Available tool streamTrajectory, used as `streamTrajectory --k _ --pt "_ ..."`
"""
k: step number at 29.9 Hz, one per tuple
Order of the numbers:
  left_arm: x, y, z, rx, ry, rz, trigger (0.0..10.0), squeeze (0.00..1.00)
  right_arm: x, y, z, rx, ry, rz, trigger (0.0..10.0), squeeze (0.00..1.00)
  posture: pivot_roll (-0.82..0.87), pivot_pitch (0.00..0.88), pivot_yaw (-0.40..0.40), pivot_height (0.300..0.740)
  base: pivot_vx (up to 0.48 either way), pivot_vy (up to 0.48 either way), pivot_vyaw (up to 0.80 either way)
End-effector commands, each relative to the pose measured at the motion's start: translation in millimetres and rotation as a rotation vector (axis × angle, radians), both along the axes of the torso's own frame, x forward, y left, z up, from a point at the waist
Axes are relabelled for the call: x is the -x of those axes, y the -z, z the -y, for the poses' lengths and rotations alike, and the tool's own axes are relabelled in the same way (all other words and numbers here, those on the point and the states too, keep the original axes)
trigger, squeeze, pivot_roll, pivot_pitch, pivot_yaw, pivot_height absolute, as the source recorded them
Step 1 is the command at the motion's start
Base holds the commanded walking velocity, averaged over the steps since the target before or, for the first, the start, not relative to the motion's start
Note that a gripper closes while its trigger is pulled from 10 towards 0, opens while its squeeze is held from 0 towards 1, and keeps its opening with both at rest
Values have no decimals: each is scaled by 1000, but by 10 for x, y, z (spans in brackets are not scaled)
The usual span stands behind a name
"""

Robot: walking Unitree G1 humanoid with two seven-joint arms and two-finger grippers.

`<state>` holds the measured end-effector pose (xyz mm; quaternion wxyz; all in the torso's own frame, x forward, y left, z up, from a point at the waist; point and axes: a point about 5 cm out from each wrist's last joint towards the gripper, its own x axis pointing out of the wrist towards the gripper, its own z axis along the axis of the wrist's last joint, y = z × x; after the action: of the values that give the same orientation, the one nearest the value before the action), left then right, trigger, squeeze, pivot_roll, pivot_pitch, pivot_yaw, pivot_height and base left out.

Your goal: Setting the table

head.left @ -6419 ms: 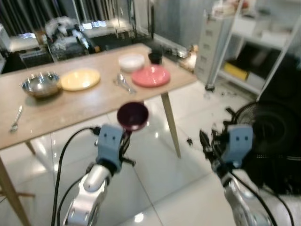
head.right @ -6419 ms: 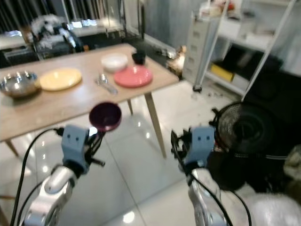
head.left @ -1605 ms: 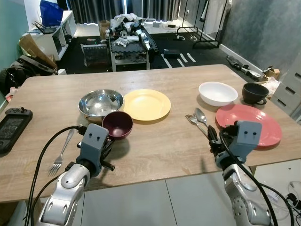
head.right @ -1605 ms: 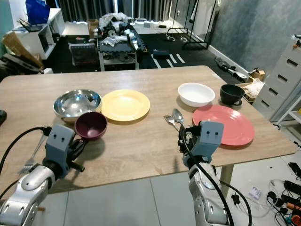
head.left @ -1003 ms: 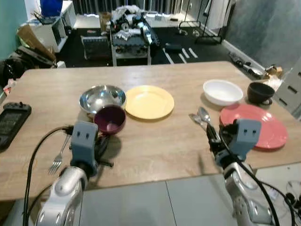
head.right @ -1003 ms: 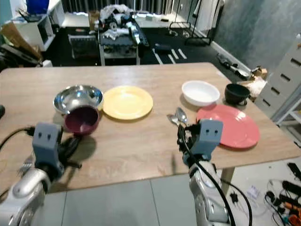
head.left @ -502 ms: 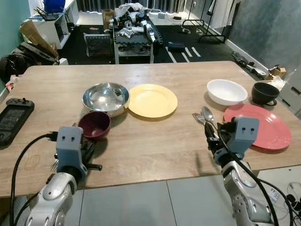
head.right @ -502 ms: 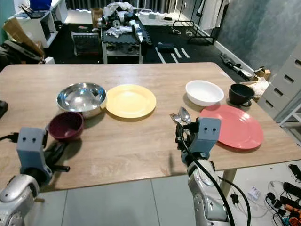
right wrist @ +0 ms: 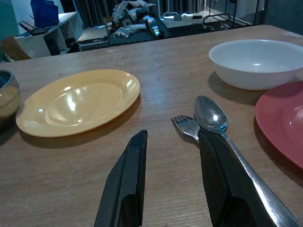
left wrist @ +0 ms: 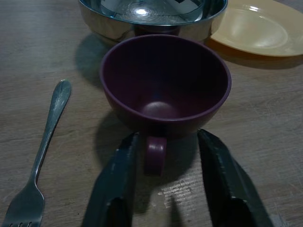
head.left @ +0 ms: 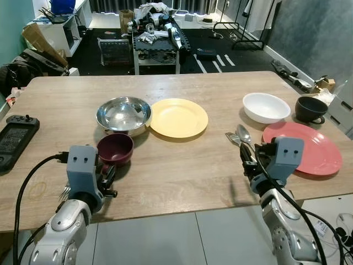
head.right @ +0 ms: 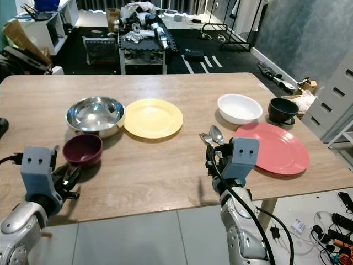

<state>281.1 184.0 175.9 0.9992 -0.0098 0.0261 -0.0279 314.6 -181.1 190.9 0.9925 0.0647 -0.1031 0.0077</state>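
A maroon cup (left wrist: 163, 87) stands upright on the wooden table (head.left: 182, 160), just in front of a steel bowl (head.left: 123, 114). My left gripper (left wrist: 168, 138) is open, one finger on each side of the cup's handle (left wrist: 155, 153) without touching it. A fork (left wrist: 40, 156) lies on the table beside the cup. My right gripper (right wrist: 173, 137) is open low over the table, with nothing in it. It is close to a spoon (right wrist: 210, 116) and a second fork (right wrist: 185, 125). A yellow plate (head.left: 178, 117) lies to the right of the steel bowl.
A white bowl (head.left: 266, 107), a black cup (head.left: 310, 109) and a red plate (head.left: 309, 152) sit on the right part of the table. A black handheld device (head.left: 14, 132) lies at the left edge. Behind the table are cluttered shelves and boxes.
The maroon cup, held tilted above the table earlier, now stands on the wood in front of the steel bowl. The right arm has stayed put.
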Motion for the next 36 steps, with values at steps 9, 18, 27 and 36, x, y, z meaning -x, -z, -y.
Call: streamTrajectory --k 9,18,27,36 --pt "155 -58 292 -174 109 99 10000 0 2 63 12 -9 -3 -29 10000 0 3 140 53 740 0 0 0" --pt "228 -121 225 -344 -88 222 10000 0 -1 67 -11 -13 -11 -27 10000 0 7 132 59 740 0 0 0" --pt "102 -113 -333 -137 -404 102 10000 0 -26 80 -1 -10 -11 -28 10000 0 18 119 61 740 0 0 0" --pt "315 163 -482 -506 -284 -31 10000 0 -20 94 7 -12 -5 -29 10000 0 28 122 73 740 0 0 0"
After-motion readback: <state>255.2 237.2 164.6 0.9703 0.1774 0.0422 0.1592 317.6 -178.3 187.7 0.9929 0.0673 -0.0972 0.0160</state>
